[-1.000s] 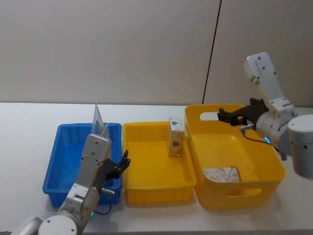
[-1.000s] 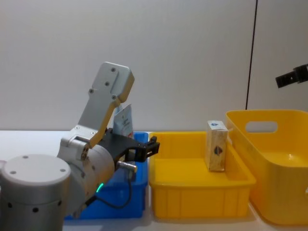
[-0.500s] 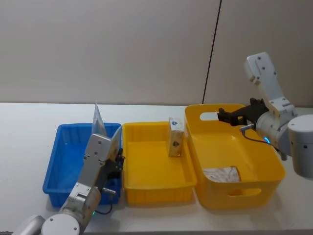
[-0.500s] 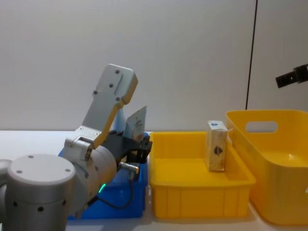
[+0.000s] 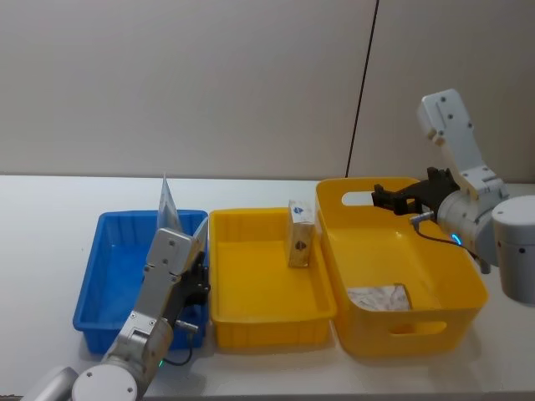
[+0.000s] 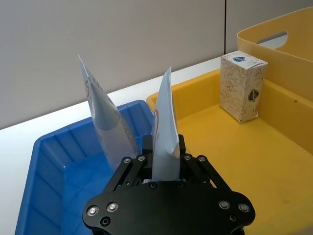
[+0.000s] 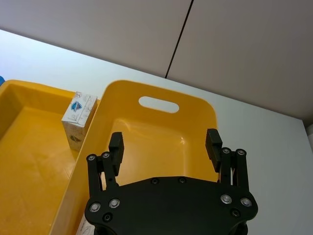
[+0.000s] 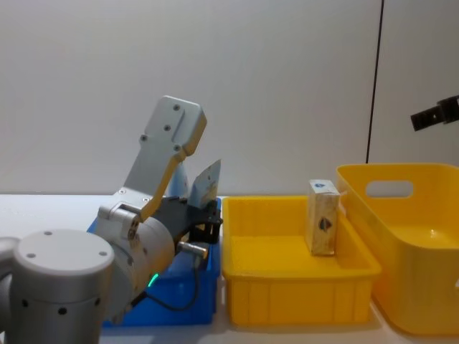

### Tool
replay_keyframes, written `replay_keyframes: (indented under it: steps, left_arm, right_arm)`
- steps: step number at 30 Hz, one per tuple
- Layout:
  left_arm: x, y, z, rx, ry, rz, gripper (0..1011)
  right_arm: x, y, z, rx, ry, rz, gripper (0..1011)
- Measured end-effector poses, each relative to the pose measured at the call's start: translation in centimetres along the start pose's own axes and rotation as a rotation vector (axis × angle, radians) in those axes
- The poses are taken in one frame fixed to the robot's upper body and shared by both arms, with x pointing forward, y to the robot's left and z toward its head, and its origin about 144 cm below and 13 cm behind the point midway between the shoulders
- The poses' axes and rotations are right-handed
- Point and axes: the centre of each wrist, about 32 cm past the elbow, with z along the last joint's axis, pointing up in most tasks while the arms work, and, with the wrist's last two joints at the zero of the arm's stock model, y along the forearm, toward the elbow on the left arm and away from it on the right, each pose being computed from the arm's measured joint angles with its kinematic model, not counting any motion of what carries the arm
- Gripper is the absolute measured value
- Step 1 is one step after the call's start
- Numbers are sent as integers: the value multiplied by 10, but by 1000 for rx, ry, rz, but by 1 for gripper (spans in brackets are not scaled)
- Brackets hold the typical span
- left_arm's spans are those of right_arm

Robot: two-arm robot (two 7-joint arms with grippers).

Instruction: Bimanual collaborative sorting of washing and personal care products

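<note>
My left gripper (image 6: 164,147) is shut on a pale silvery-blue tapered tube (image 6: 164,125), held upright over the blue bin's (image 5: 96,288) right end. In the chest view this tube (image 8: 206,182) rises above the left gripper (image 8: 209,218). A second tube (image 5: 167,203) stands leaning in the blue bin (image 6: 63,147). A tan-and-white carton (image 5: 301,234) with a blue mark stands in the shallow yellow tray (image 5: 267,324). A white-and-pale-blue pack (image 5: 379,297) lies in the deep yellow basket (image 5: 472,288). My right gripper (image 7: 165,142) hovers open above that basket, holding nothing.
The three containers stand side by side on a white table (image 5: 50,217), blue on the left, basket on the right. A grey wall with a dark vertical seam (image 5: 364,83) rises close behind. The carton (image 6: 243,86) stands at the tray's far right corner.
The left gripper has closed at the blue bin's right end, and the tube in it now stands upright above its fingers. The right arm has not moved.
</note>
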Motion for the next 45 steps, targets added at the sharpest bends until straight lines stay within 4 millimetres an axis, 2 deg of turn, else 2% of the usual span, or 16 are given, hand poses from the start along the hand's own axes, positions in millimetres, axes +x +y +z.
replay_keyframes:
  steps: [22,26,45]
  left_arm:
    - [3,1,5,-20,5,-18,220]
    - [6,2,13,-39,16,-30,220]
    - [33,5,80,-243,108,-166,220]
  right_arm:
    - [0,0,0,0,0,0,1004]
    - [0,0,0,0,0,0,1004]
    - [0,0,0,2,-1,3,1004]
